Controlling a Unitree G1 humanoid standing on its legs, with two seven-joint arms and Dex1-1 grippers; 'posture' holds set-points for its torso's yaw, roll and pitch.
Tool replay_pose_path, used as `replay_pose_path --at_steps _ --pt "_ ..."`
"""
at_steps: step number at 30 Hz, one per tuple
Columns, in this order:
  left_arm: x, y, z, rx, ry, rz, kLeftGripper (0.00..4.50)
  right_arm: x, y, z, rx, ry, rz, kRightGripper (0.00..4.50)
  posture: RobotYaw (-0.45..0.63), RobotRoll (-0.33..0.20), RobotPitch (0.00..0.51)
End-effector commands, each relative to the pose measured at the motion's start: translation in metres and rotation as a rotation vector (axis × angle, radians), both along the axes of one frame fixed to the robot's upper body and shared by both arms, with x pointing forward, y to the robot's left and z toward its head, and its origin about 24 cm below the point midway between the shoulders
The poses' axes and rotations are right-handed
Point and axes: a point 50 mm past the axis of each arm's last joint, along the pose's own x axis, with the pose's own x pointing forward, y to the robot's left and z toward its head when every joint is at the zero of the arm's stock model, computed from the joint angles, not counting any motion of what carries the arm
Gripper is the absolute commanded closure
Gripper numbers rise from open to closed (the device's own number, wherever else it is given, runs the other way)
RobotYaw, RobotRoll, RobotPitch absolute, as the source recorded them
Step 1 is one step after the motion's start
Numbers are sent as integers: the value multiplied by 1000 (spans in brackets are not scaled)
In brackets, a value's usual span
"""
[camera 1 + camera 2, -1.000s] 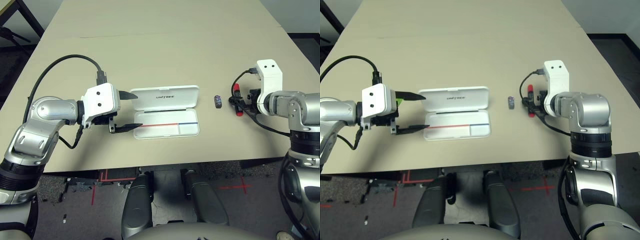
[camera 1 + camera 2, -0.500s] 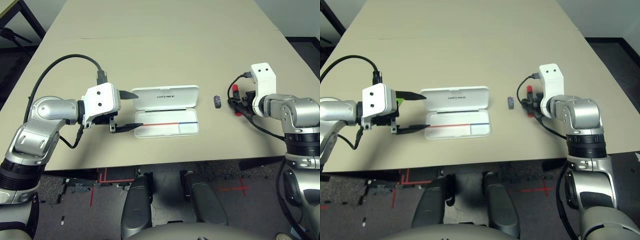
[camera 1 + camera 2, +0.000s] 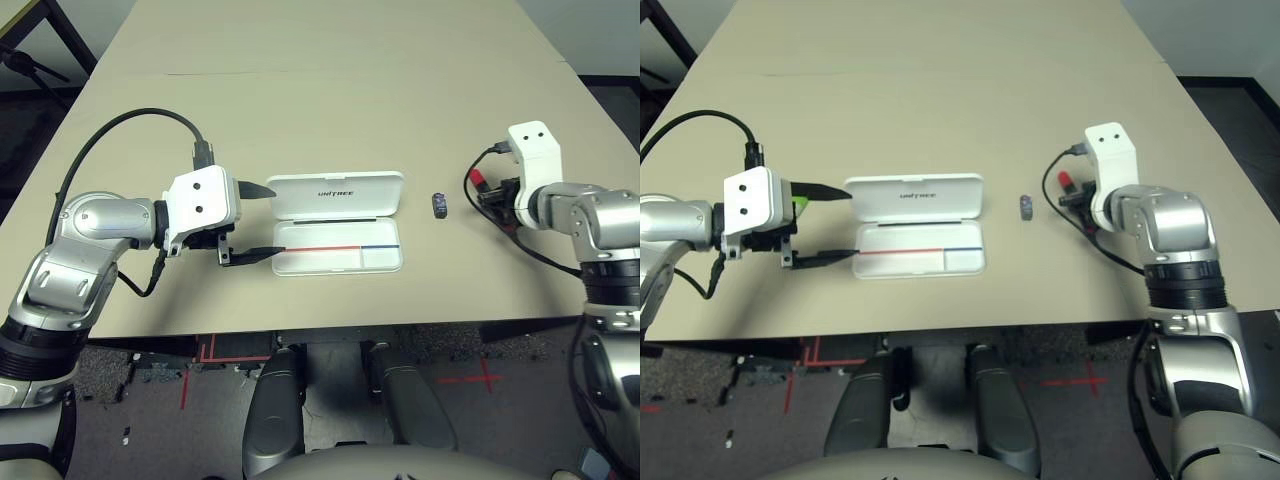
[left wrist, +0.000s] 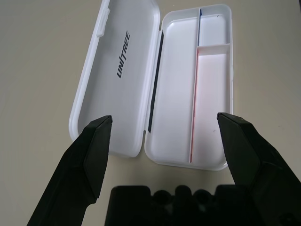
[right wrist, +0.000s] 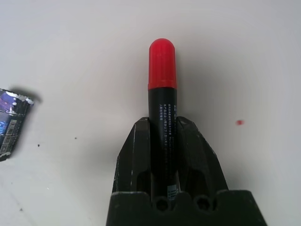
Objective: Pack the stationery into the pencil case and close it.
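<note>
**Right Gripper Clamped on Marker, Left One Wide Open by the Empty Pencil Case**

We have our right gripper [image 5: 163, 120] closed on the black marker [image 5: 162, 101], one finger against each side of its barrel, with the red cap [image 5: 162, 63] sticking out past the fingertips. Our left gripper [image 4: 164, 117] holds nothing between its fingers, which stand wide apart at the left end of the pencil case [image 3: 337, 262]; we cannot tell whether they touch it.

Under us is a broad beige table [image 3: 330, 120], carrying a small red spot [image 5: 240, 122] near the marker. Below its near edge we see a dark grey floor [image 3: 470, 410] marked with red lines [image 3: 485, 378], and a black frame [image 3: 68, 35] stands past the far left side.

The case lies open, its UNITREE lid [image 3: 336, 194] folded back and its compartments bare. Between it and our right gripper sits the small dark lump [image 3: 439, 206], apart from both. The lime-green stick [image 3: 800, 205] peeks out at our left gripper, mostly hidden behind it.
</note>
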Motion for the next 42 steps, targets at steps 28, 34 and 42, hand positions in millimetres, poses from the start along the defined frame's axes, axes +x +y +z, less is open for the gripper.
replay_pose_path --at_steps 28,34,42 --pt "-5 4 -1 40 26 -6 0 -35 103 54 -147 26 1386 3981 33 0 206" --pt "-7 3 -1 37 27 0 0 -26 136 41 -144 -17 1429 3981 55 0 212" --pt "-12 4 -4 33 30 26 0 -16 166 24 -136 -71 1408 3981 77 0 213"
